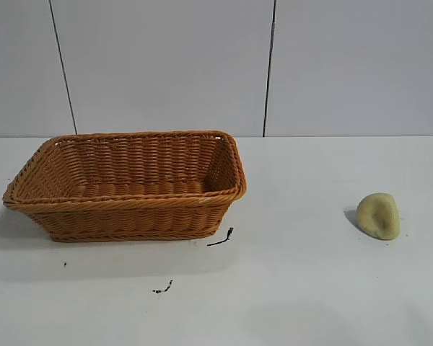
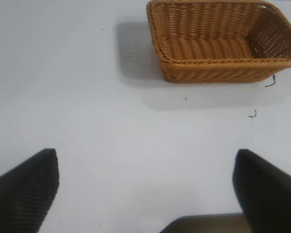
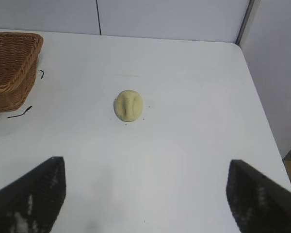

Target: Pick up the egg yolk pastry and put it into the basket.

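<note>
Exterior view: the pastry (image 1: 379, 215) lies on the white worktop (image 1: 310, 288) at the right, well apart from the basket (image 1: 130, 209) at the left, its long axis running roughly upright in this view, slightly tilted. Both the left claw (image 2: 145, 189) and right claw (image 3: 145, 194) hang over the bare worktop with fingers spread wide, holding nothing.

The basket (image 1: 126, 184) at centre left is orange-brown wicker in a ribbed weave, its rim braided. The egg yolk pastry (image 1: 379, 215) at right is matte pale yellow-green. The table (image 1: 310, 288) is white, with 2 small black squiggles at lower centre.
</note>
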You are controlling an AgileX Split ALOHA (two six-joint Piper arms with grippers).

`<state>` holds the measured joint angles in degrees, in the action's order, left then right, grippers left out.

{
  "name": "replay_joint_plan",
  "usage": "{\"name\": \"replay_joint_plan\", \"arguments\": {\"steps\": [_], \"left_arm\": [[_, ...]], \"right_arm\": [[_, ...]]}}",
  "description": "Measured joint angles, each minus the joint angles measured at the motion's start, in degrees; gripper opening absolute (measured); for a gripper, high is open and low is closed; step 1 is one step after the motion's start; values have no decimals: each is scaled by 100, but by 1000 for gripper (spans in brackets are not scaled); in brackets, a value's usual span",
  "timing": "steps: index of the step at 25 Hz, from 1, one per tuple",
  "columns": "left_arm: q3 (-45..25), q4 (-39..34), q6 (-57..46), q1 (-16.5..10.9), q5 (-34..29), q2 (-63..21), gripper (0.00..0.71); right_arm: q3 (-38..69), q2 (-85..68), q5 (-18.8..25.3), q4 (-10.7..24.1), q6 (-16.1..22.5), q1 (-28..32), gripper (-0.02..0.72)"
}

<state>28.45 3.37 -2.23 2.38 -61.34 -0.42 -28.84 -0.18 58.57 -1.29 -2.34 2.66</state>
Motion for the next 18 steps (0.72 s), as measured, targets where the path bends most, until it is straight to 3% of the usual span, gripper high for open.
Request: {"name": "replay_joint_plan", "arguments": {"steps": [12,18], "left_arm": [[0,0,0,0,0,0,695],[0,0,0,0,0,0,695]], "right_arm": [[-94,74,-28,0,-38,0,638],[-663,1875,-33,10,-47,0,689]]}}
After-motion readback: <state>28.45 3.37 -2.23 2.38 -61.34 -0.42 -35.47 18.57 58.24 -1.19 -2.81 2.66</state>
